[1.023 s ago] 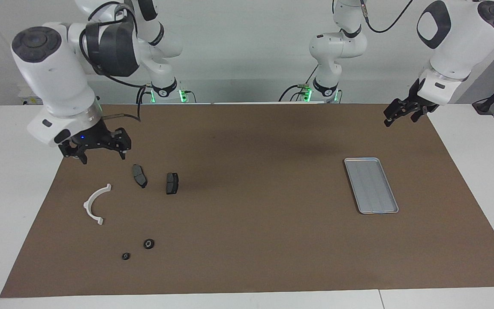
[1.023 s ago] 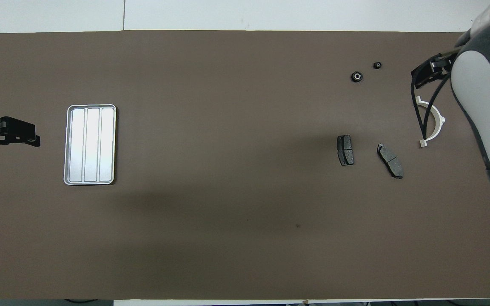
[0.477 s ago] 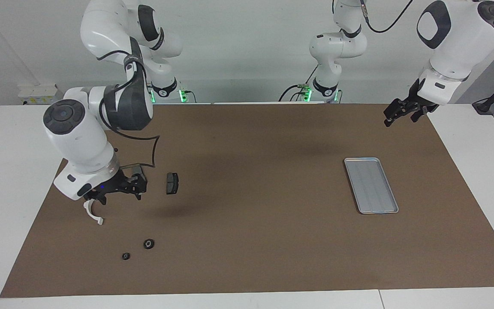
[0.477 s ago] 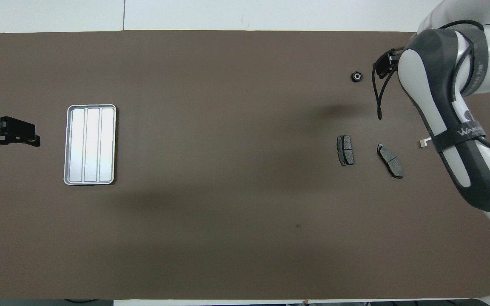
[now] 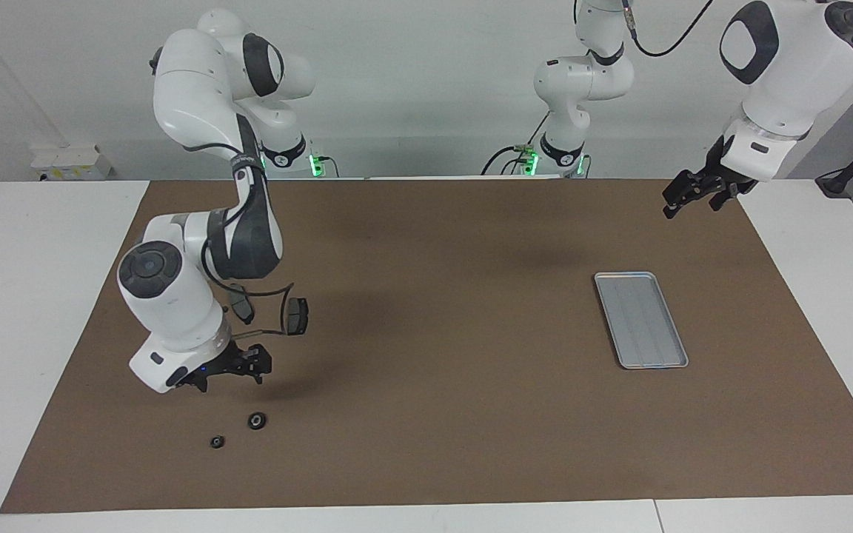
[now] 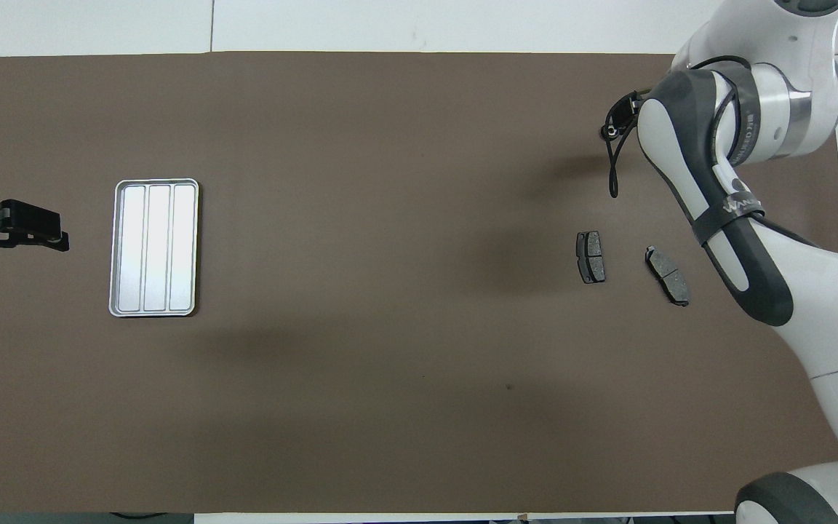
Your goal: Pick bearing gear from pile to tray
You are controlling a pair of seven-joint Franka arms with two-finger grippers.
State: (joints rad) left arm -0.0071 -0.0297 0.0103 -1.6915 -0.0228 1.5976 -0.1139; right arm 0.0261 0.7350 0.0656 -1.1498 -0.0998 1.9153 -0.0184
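Two small black round bearing gears lie on the brown mat, a larger one [image 5: 256, 420] [image 6: 610, 131] and a smaller one [image 5: 217, 442]. My right gripper [image 5: 230, 376] hangs open and empty well above the mat, over the spot beside the larger gear, touching nothing. The silver tray [image 5: 641, 320] [image 6: 155, 247] lies toward the left arm's end. My left gripper [image 5: 693, 206] waits open in the air beside the tray's end of the mat. The pile's white bracket is hidden under my right arm.
Two dark grey brake pads lie nearer to the robots than the gears; one [image 5: 297, 316] [image 6: 591, 256] shows fully, the other [image 6: 667, 275] is partly covered by my right arm in the facing view. A cable loops from the right wrist.
My right arm has swung down from beside the brake pads to well over the gears, covering the white bracket. Its gripper stays open. The left arm has not moved.
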